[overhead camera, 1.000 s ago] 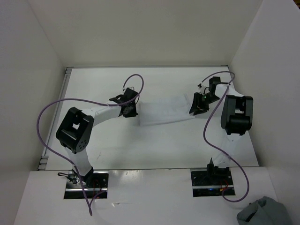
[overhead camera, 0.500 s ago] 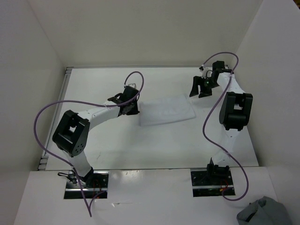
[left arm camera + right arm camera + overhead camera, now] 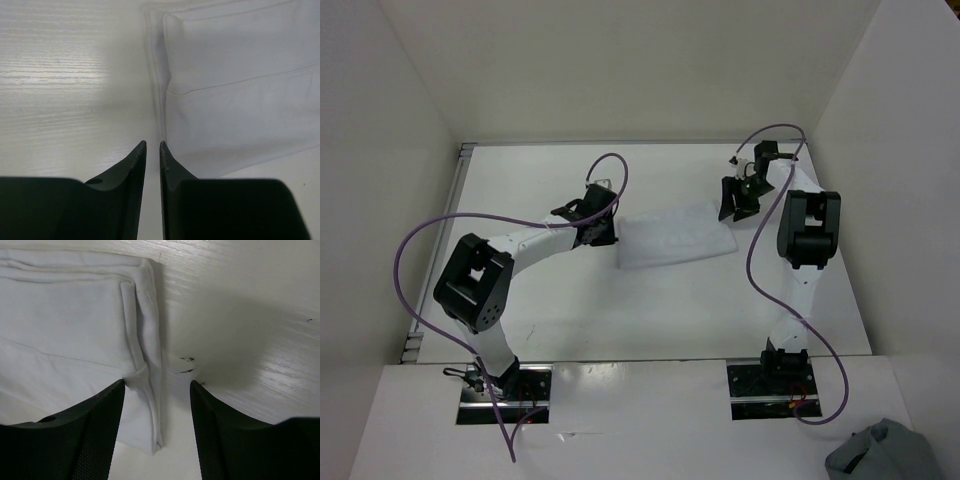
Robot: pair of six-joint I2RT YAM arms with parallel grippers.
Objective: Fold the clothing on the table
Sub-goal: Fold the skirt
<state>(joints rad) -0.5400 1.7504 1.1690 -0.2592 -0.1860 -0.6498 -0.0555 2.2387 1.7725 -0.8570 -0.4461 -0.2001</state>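
Note:
The clothing [image 3: 675, 235] is a plain white garment lying flat as a folded rectangle on the table [image 3: 650, 305]. My left gripper [image 3: 603, 232] is low at its left end. In the left wrist view its fingers [image 3: 151, 145] stand a narrow slit apart with only bare table between them, and the clothing's seamed edge [image 3: 162, 85] lies just ahead. My right gripper [image 3: 732, 205] hangs over the right end. In the right wrist view it [image 3: 157, 385] is open, and the clothing's layered edge [image 3: 145, 340] runs between its fingers without being pinched.
A grey-blue cloth bundle [image 3: 885, 455] lies on the near shelf at bottom right, off the table. White walls close in the left, back and right sides. Purple cables [image 3: 420, 250] loop from both arms. Small black marks [image 3: 187, 360] dot the tabletop by the clothing's right edge.
My right gripper let go of the clothing's right end, opened, swung back and up, then returned partway over that end. The clothing settled flat. The left gripper barely moved.

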